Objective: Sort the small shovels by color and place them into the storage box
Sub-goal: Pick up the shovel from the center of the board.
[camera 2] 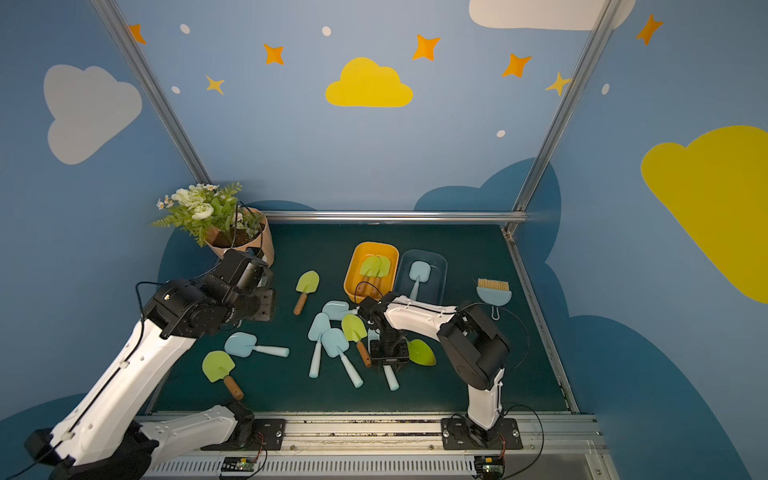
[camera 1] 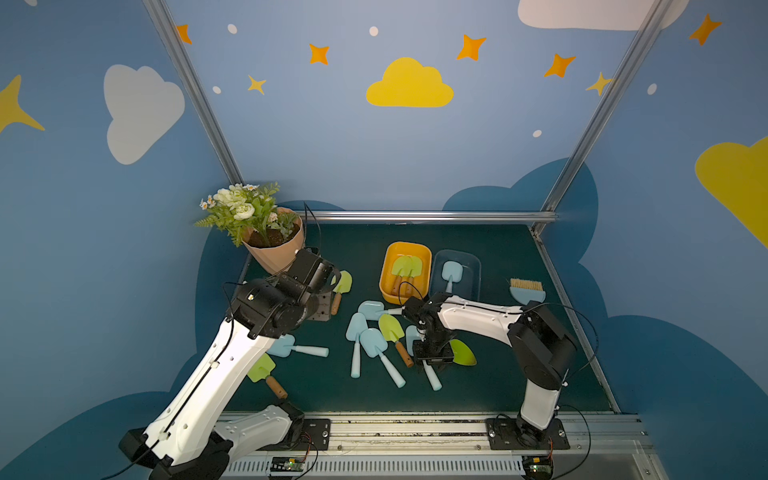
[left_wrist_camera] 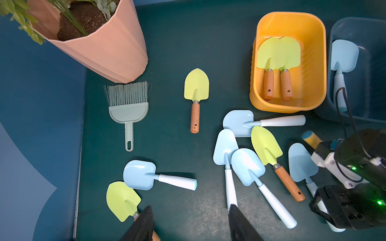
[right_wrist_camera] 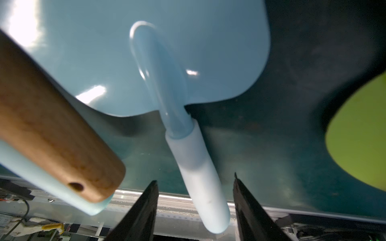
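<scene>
Only three of the twelve small shovels are sorted so far. Two green shovels (left_wrist_camera: 278,53) lie side by side in the orange box (left_wrist_camera: 292,16), and one blue shovel (left_wrist_camera: 344,54) lies in the dark blue box (camera 2: 442,274) just beside it. Nine lie loose on the dark green worktop (camera 2: 291,386): five blue and four green. Six of them are clustered in front of the boxes and three are nearer the left arm. The right gripper (right_wrist_camera: 195,179) is down at the cluster. Its jaws are partly open and straddle the pale handle of a loose blue shovel (right_wrist_camera: 167,52) without touching it, so it holds nothing. The left gripper (left_wrist_camera: 190,208) hangs above the worktop, jaws apart and empty. A grey-green brush (left_wrist_camera: 128,108) and a light blue brush (camera 2: 493,291) also lie there; they are not part of the sorting. By this count, roughly a quarter of the job is done.
</scene>
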{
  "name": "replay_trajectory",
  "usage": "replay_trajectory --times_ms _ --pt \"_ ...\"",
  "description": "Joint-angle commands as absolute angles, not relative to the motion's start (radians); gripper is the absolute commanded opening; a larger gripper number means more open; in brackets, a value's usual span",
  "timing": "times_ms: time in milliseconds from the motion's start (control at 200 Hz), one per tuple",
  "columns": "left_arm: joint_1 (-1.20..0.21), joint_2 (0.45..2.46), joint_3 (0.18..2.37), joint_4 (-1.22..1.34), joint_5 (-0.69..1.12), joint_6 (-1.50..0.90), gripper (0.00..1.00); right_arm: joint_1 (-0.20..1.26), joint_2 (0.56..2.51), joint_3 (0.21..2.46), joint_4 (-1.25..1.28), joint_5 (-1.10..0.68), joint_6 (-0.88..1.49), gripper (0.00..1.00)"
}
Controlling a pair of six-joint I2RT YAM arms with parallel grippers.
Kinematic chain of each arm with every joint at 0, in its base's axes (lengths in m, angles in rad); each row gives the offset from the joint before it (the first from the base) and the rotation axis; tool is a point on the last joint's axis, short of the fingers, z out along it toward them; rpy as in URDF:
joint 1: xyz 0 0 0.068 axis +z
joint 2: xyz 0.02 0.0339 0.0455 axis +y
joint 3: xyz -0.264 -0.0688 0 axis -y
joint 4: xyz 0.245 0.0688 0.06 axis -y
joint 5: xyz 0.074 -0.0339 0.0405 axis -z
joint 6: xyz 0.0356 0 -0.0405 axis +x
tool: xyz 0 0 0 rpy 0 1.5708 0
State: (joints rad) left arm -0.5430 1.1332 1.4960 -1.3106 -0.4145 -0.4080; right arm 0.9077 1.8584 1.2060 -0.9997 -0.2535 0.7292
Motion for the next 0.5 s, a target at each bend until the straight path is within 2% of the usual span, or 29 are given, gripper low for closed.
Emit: replay_trajectory --times_ms 0,320,496 --pt "-0.538 1.138 1.512 -1.313 -0.408 -0.402 0.50 0.913 1.865 1.192 -0.991 -0.277 0.753 0.58" --pt "-0.537 1.141 1.514 -1.313 -0.411 -0.402 0.50 0.912 1.873 1.178 -0.997 -0.305 0.761 0.49" --pt "-0.537 1.142 1.517 -1.316 -0.411 -0.402 0.50 0.910 1.882 1.182 -1.002 -0.305 0.760 0.38"
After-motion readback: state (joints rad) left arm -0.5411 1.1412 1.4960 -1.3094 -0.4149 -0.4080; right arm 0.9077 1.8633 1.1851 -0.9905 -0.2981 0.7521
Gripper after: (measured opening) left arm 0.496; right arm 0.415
